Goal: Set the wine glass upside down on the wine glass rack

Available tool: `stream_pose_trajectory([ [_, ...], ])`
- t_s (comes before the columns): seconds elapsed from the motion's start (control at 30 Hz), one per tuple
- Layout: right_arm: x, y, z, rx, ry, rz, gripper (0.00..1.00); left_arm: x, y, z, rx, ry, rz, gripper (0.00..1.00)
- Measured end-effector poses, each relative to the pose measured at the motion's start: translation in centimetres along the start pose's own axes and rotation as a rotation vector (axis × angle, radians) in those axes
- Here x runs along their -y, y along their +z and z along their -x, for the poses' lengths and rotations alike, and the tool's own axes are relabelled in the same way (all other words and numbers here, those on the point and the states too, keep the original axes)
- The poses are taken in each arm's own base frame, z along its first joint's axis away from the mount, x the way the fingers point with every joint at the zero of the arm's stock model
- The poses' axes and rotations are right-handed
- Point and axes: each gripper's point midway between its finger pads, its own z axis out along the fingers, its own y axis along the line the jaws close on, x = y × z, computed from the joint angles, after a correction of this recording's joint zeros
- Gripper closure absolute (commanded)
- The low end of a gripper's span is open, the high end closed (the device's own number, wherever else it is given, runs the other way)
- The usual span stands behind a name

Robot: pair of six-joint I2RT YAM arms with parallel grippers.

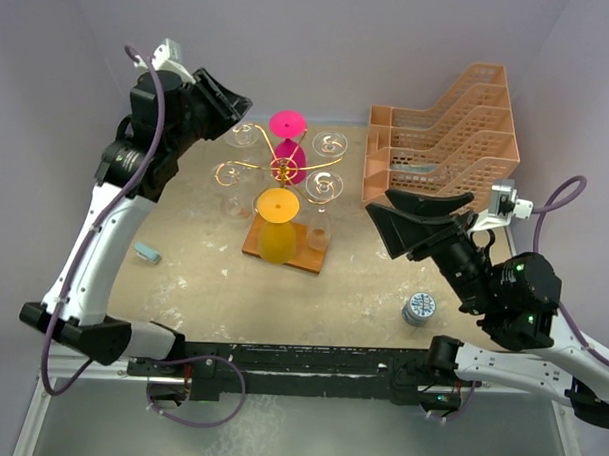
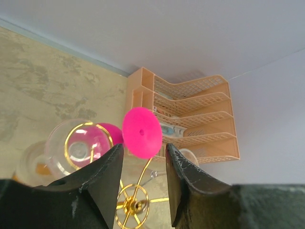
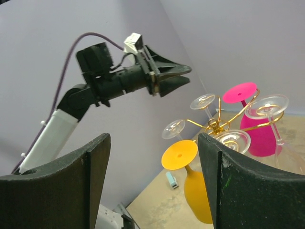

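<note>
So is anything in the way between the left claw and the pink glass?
Nothing visible is. The left gripper has its jaws apart, and the pink glass shows straight through the gap. A clear glass hangs on the wine glass rack off to one side, not in between.

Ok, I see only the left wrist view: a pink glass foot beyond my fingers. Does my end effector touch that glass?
Observer: No, the right wrist view shows the left end effector in the air, apart from the pink glass.
Operator: Is another coloured glass there?
Observer: Yes, an orange glass hangs foot up on the near side of the wine glass rack.
Operator: And the other arm?
Observer: The right end effector is open and empty, near the peach tray stack.
</note>
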Motion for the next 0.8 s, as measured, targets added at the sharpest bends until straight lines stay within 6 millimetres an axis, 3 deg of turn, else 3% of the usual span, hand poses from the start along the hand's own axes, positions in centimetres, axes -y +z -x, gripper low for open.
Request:
stream_pose_trajectory([
  [0.2, 1.0, 0.3, -1.7, -0.047, 0.026, -0.058, 0.27, -1.2, -6.6, 1.5, 0.066, 0.169, 0.026, 0.59],
  [0.33, 2.2, 0.9, -4.2, -0.113, 0.008, -0.124, 0.27, -4.5, -12.6, 1.2, 0.128, 0.271, 0.08, 0.55],
  [0.47, 4.1, 1.0, -6.3, -0.163, -0.021, -0.22, 0.27, -8.8, -16.9, 0.3, 0.171, 0.346, 0.173, 0.53],
  [0.63, 6.0, -0.2, -6.1, -0.157, -0.017, -0.313, 0.24, -13.7, -19.5, -0.7, 0.191, 0.4, 0.327, 0.5],
  [0.8, 7.3, -2.3, -3.5, -0.101, 0.005, -0.368, 0.22, -15.8, -20.9, -1.3, 0.193, 0.436, 0.383, 0.48],
])
